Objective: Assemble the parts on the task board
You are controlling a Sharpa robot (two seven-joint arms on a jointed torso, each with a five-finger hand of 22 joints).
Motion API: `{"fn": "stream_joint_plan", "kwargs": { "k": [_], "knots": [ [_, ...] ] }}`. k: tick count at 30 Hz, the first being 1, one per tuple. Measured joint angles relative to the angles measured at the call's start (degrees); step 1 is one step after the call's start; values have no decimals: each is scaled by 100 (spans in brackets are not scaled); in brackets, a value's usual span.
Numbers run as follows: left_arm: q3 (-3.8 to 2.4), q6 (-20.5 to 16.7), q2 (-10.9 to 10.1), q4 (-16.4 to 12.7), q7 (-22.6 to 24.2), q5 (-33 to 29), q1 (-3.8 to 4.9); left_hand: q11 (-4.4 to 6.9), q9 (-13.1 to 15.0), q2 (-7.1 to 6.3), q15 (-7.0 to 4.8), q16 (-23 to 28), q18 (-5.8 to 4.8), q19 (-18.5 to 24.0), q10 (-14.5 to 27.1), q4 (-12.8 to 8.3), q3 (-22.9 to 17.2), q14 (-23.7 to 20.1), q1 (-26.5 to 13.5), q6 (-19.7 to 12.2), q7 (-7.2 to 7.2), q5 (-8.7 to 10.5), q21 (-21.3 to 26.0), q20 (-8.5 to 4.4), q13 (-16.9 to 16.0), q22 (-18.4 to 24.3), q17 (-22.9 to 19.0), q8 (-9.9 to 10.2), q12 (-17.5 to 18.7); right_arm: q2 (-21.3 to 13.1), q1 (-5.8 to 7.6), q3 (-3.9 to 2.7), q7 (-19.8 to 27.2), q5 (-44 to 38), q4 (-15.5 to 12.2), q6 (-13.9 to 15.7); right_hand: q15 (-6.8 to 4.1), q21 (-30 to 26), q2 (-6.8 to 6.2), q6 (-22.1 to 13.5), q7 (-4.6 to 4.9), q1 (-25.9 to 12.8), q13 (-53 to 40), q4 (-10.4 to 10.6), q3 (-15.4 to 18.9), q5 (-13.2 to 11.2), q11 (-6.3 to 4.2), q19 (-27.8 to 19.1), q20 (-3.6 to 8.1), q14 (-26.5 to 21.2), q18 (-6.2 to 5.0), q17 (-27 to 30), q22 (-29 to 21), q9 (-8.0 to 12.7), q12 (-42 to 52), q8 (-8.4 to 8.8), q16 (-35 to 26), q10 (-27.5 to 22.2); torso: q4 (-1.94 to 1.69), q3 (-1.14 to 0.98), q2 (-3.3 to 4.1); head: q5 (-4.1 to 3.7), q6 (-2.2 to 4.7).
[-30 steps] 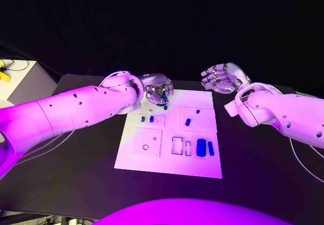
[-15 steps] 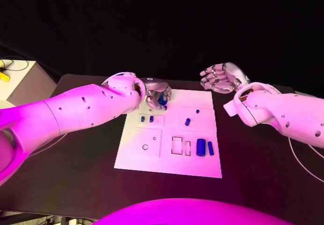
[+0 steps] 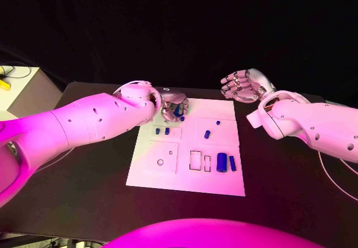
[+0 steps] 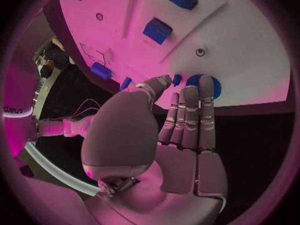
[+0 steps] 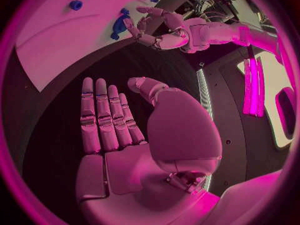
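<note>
Over the black tabletop [image 3: 89, 175] we see the flat white task board [image 3: 182, 178], rectangular and smooth, with empty outlines and small blue parts lying beside them: a rounded cylinder [image 3: 221, 162] and a slimmer bar [image 3: 233, 164] near its right edge. Since a second ago our left hand [image 3: 174, 106] has drawn in slightly at the board's far-left corner, fingers part open around a blue part [image 3: 177, 110] it has not yet gripped there. Our right hand [image 3: 242, 85] stays raised beyond the far-right corner, released and holding nothing.
</note>
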State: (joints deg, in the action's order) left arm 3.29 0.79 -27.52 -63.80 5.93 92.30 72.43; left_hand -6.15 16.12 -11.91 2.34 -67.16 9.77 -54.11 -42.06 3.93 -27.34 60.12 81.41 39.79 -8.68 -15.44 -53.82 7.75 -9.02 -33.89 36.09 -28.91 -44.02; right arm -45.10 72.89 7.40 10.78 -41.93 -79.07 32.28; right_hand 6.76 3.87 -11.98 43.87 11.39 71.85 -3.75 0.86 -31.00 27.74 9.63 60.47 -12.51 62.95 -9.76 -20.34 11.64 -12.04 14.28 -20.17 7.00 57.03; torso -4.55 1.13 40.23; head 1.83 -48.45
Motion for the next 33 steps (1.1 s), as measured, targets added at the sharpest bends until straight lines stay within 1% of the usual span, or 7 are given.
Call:
{"fn": "stream_joint_plan", "kwargs": {
  "k": [6,10,13,16,21,29,33],
  "knots": [
    [10,3,38,75,77,2,-36,63,-157,17,-90,-8,-1,59,-181,-117,-226,-33,17,317,71,66,-148,-71,195,-116,-104,223,307,0,0,0,0,1,-5,0,0,0,0,0,0,0,0,0,0,0,0,0,0,0,0,0,0,0,0,0,0,0,-2,0,1,-1,-5],
    [14,3,69,126,121,1,-72,70,-221,17,-90,-8,-1,68,-275,-156,-296,-34,17,425,82,77,-199,-80,292,-168,-156,331,481,0,0,0,0,1,-10,0,0,0,0,0,0,0,0,0,0,0,0,0,0,0,0,0,0,0,0,0,0,0,-1,-3,6,-5,-6],
    [17,3,91,164,152,-3,-96,52,-249,17,-89,-8,-1,88,-294,-188,-328,-34,17,488,60,77,-248,-100,355,-192,-179,383,596,-3,0,0,1,1,-13,0,0,0,0,0,0,0,0,0,0,0,0,0,0,0,0,0,0,-1,0,0,0,0,1,-4,7,-12,-6],
    [19,2,110,198,178,-9,-111,22,-301,17,-89,-40,-1,92,-324,-233,-404,-34,17,565,45,98,-288,-100,470,-232,-222,498,850,-5,0,0,1,1,-16,0,0,0,0,0,0,0,0,0,0,0,0,0,0,0,0,0,0,-1,0,0,0,0,3,-4,8,-19,-6],
    [21,1,133,237,207,-19,-137,1,-342,17,-89,-40,-2,130,-345,-274,-445,-34,17,568,41,98,-314,-99,532,-261,-267,610,1116,-8,0,0,1,2,-21,0,0,0,0,0,0,0,0,0,0,0,0,0,0,0,0,0,0,-1,0,0,0,0,3,-3,7,-34,-15],
    [18,-4,138,254,222,-47,-149,-9,-356,56,-89,-85,-2,150,-565,-306,-477,-34,-23,692,20,98,-380,-79,535,-293,-297,643,1258,-7,0,0,1,2,-22,0,0,0,0,0,0,0,0,0,0,0,0,0,0,0,0,-1,1,-1,0,0,0,0,0,-4,0,-38,-22],
    [18,-6,134,254,228,-56,-153,-1,-346,86,-37,-201,-2,170,-779,-341,-442,40,-53,847,13,98,-420,-58,496,-323,-228,643,1259,-6,0,0,1,2,-21,0,0,0,0,0,0,0,0,0,0,0,0,0,0,0,0,-1,0,-1,0,0,0,0,-1,-4,-1,-38,-23]
  ]
}}
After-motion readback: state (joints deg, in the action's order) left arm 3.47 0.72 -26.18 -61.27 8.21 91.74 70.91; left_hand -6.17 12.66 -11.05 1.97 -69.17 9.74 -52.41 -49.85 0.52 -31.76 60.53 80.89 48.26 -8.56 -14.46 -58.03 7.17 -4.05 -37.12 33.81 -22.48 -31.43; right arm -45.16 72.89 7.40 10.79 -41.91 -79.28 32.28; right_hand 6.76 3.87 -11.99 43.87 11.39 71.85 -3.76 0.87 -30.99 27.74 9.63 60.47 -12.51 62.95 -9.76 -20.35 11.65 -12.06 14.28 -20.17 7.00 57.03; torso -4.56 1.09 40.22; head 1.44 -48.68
